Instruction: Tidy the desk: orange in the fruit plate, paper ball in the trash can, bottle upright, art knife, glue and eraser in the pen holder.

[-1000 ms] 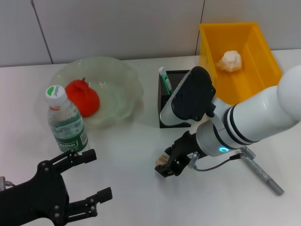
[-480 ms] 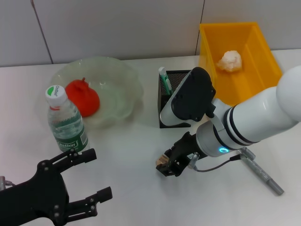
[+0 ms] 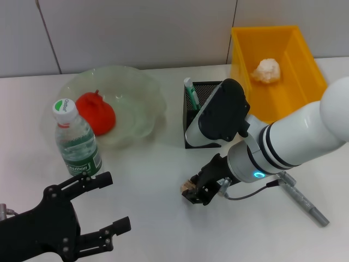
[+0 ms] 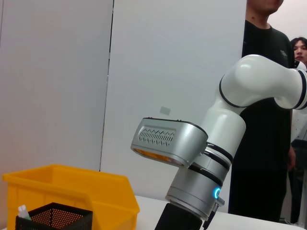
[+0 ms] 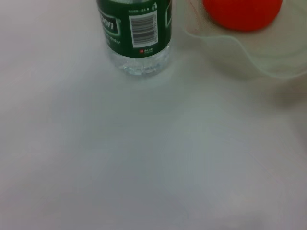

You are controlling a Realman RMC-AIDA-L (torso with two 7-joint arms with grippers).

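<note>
A white worktop (image 3: 147, 180) sat in front of a plain grey wall. Far on the left was the fruit plate (image 3: 139, 95), and the orange (image 3: 95, 113) lay inside it. Just in front of the plate, the bottle (image 3: 78, 143) stood upright with its white cap on top. The right wrist view showed the bottle's green label (image 5: 135, 26) and the orange (image 5: 242, 13) behind the plate's wavy rim.

In the middle, farther back, stood the pen holder (image 3: 197, 112). A white and green tube (image 3: 190, 93) stuck up out of its far left corner. To the right of it was the trash can (image 3: 305, 71), and the paper ball (image 3: 266, 70) lay inside it.

The right end effector (image 3: 195, 191) was low over the worktop, in front of the pen holder. Its black fingers were clamped on the eraser (image 3: 186, 186), a tiny tan block. A grey art knife (image 3: 301, 201) lay flat on the worktop to the right, near the right arm.

The left end effector (image 3: 103, 204) was at the near left, in front of the bottle and not touching it. Its fingers were spread apart with nothing between them. The left wrist view showed the right arm (image 4: 230, 124), the trash can (image 4: 67, 191) and the pen holder (image 4: 53, 218).
</note>
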